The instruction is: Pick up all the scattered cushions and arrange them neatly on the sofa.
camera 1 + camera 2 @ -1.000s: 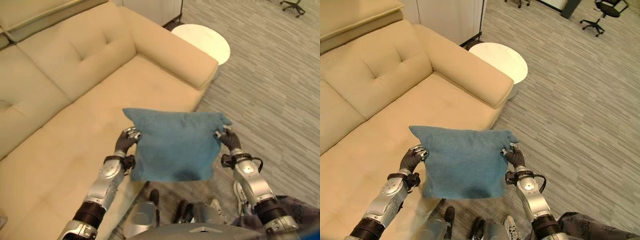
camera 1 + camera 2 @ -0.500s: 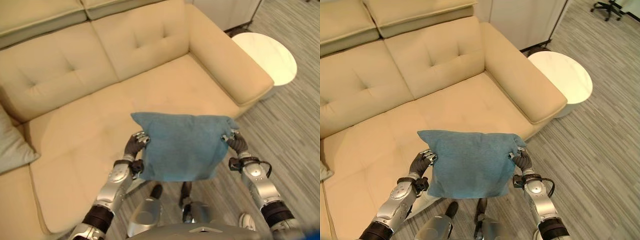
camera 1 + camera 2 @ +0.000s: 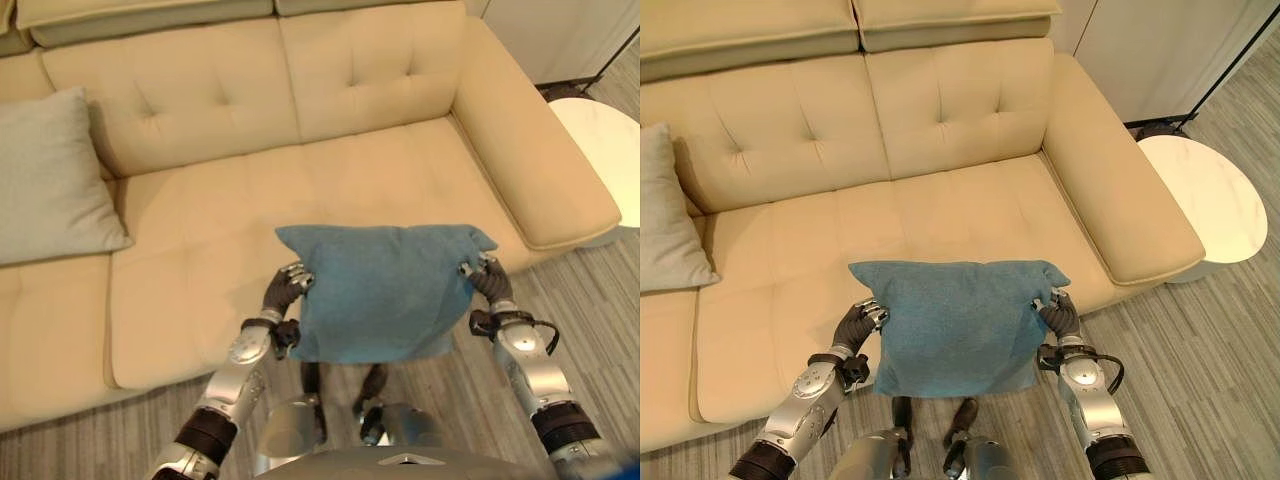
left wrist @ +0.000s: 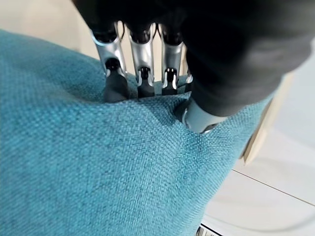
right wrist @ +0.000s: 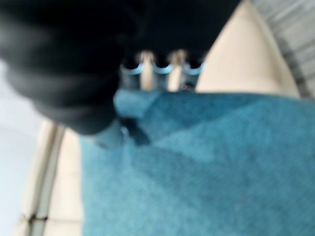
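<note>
Since earlier, the blue cushion (image 3: pixel 952 325) stays pinched between left hand (image 3: pixel 857 324) and right hand (image 3: pixel 1059 314), above the sofa (image 3: pixel 970 200).

In front of me the sofa (image 3: pixel 940 130) spanned the view, one cushion (image 3: pixel 50 180) on its left, the held cushion (image 3: pixel 955 325) before its seat edge, a round table (image 3: pixel 1210 200) at its right.

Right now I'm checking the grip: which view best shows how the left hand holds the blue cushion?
The left wrist view: the left hand pinches the blue cushion, fingers and thumb pressed into the fabric. Both eye views show the hand at the cushion's edge, from farther off.
</note>
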`<state>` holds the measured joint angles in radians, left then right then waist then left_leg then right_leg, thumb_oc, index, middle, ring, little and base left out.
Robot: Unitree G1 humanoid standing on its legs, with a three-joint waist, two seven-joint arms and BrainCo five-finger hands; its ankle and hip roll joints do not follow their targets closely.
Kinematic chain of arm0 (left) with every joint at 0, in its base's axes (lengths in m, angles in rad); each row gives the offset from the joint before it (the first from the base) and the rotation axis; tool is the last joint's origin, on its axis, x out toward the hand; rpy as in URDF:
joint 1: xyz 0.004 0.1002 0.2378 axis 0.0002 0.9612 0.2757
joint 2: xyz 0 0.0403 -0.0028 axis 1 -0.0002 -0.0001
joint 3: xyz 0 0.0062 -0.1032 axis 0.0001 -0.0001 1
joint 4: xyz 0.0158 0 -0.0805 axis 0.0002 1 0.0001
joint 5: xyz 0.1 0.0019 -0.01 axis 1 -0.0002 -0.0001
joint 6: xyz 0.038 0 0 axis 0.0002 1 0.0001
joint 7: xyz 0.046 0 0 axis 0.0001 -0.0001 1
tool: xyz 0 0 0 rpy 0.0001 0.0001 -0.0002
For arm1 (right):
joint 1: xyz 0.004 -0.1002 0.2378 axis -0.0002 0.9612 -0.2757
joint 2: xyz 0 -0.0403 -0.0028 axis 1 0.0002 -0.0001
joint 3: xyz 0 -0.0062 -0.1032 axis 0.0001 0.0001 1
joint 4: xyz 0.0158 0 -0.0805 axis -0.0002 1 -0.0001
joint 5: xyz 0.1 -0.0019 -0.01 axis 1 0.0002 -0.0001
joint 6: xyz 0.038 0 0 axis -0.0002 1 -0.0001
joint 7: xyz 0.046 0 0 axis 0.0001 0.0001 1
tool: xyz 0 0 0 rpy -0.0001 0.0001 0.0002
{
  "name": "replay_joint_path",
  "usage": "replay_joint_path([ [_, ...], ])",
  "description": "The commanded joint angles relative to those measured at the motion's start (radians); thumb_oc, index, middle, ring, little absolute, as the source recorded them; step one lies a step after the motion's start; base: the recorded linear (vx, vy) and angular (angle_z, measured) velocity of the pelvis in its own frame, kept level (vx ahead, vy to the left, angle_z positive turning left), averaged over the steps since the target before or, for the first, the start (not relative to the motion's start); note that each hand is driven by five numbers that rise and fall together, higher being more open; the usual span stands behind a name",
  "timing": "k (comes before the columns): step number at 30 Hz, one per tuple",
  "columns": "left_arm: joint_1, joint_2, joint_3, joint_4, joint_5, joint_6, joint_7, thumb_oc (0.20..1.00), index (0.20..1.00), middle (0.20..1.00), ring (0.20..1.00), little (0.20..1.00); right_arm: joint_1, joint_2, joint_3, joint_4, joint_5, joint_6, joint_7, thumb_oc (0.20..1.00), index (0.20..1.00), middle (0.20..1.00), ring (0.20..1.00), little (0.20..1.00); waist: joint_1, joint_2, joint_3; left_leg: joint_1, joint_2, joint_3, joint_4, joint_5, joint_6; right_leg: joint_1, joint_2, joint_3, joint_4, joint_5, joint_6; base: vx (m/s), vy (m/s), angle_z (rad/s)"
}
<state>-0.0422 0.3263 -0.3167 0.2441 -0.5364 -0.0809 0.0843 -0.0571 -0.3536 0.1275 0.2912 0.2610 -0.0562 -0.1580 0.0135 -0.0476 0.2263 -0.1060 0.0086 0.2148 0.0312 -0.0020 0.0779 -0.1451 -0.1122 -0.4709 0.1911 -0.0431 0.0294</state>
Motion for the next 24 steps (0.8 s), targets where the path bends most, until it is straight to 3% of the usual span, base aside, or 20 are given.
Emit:
replay_joint_path([
  [1,-0.020,0.010,0.006,-0.156,-0.006,-0.075,-0.035,0.200,0.200,0.200,0.200,0.200,-0.028,0.024,-0.026,-0.083,-0.012,-0.065,0.018,0.200,0.200,0.200,0.200,0.200,0.000,-0.023,-0.055,0.023,-0.060,-0.113,0.056,-0.193,0.040,0.009,-0.020,0.103,0.211,-0.038,0.086,0.08,0.172,0.09],
  [2,-0.015,0.012,0.008,-0.153,-0.001,-0.076,-0.033,0.200,0.200,0.200,0.200,0.200,-0.029,0.027,-0.027,-0.079,-0.012,-0.066,0.016,0.200,0.200,0.200,0.200,0.200,-0.001,-0.020,-0.055,0.040,-0.065,-0.117,0.045,-0.193,0.046,-0.008,-0.010,0.145,0.230,-0.052,0.078,0.07,0.098,0.27],
  [3,-0.015,0.012,0.008,-0.153,-0.001,-0.076,-0.033,0.200,0.200,0.200,0.200,0.200,-0.029,0.027,-0.027,-0.079,-0.012,-0.066,0.016,0.200,0.200,0.200,0.200,0.200,-0.001,-0.020,-0.055,0.040,-0.065,-0.117,0.045,-0.193,0.046,-0.009,-0.010,0.145,0.232,-0.053,0.078,0.15,0.099,0.17],
  [5,0.011,0.017,0.039,-0.160,0.004,-0.077,-0.025,0.200,0.200,0.200,0.200,0.200,-0.027,0.037,-0.037,-0.082,-0.005,-0.066,0.016,0.200,0.200,0.200,0.200,0.200,0.019,-0.001,-0.063,0.067,-0.059,-0.149,0.017,-0.174,0.045,0.001,0.026,0.197,0.079,-0.079,0.054,0.18,0.052,-0.04],
  [7,0.011,0.017,0.043,-0.161,0.008,-0.080,-0.023,0.200,0.200,0.200,0.200,0.200,-0.029,0.037,-0.038,-0.085,-0.005,-0.068,0.015,0.200,0.200,0.200,0.200,0.200,0.023,0.001,-0.064,0.069,-0.057,-0.162,0.011,-0.168,0.043,-0.005,0.041,0.228,0.017,-0.069,0.054,0.11,-0.043,0.05],
  [9,-0.006,0.014,0.037,-0.149,0.030,-0.088,-0.020,0.200,0.200,0.200,0.200,0.200,-0.031,0.030,-0.032,-0.088,-0.015,-0.072,0.010,0.200,0.200,0.200,0.200,0.200,0.023,0.000,-0.052,0.077,-0.065,-0.210,0.012,-0.165,0.034,-0.015,0.074,0.347,-0.081,-0.040,0.066,0.13,-0.095,0.34],
  [11,-0.013,0.012,0.029,-0.148,0.028,-0.094,-0.026,0.200,0.200,0.200,0.200,0.200,-0.034,0.027,-0.035,-0.087,-0.022,-0.068,0.013,0.200,0.200,0.200,0.200,0.200,0.025,-0.005,-0.053,0.077,-0.067,-0.226,0.017,-0.165,0.029,-0.019,0.078,0.370,-0.083,-0.027,0.078,0.08,-0.074,0.75],
  [15,-0.034,-0.004,0.002,-0.138,0.029,-0.094,-0.026,0.200,0.200,0.200,0.200,0.200,-0.031,0.022,-0.039,-0.086,-0.016,-0.078,0.010,0.200,0.200,0.200,0.200,0.200,0.015,-0.020,-0.060,0.070,-0.075,-0.269,0.043,-0.168,0.004,0.024,0.073,0.324,-0.128,-0.001,0.070,0.16,-0.174,0.68],
  [18,-0.028,-0.014,-0.008,-0.140,0.026,-0.090,-0.037,0.200,0.200,0.200,0.200,0.200,-0.017,0.014,-0.050,-0.086,0.004,-0.083,0.010,0.200,0.200,0.200,0.200,0.200,0.006,-0.030,-0.095,0.083,-0.063,-0.287,0.016,-0.164,-0.025,0.100,0.080,0.261,-0.241,0.002,0.055,0.17,-0.187,0.60],
  [24,0.007,-0.022,0.013,-0.144,0.021,-0.084,-0.035,0.200,0.200,0.200,0.200,0.200,0.000,0.014,-0.037,-0.086,0.003,-0.078,0.023,0.200,0.200,0.200,0.200,0.200,0.014,-0.030,-0.125,0.126,-0.042,-0.265,-0.033,-0.146,-0.042,0.143,0.093,0.248,-0.278,-0.018,0.042,0.08,-0.082,0.11],
])
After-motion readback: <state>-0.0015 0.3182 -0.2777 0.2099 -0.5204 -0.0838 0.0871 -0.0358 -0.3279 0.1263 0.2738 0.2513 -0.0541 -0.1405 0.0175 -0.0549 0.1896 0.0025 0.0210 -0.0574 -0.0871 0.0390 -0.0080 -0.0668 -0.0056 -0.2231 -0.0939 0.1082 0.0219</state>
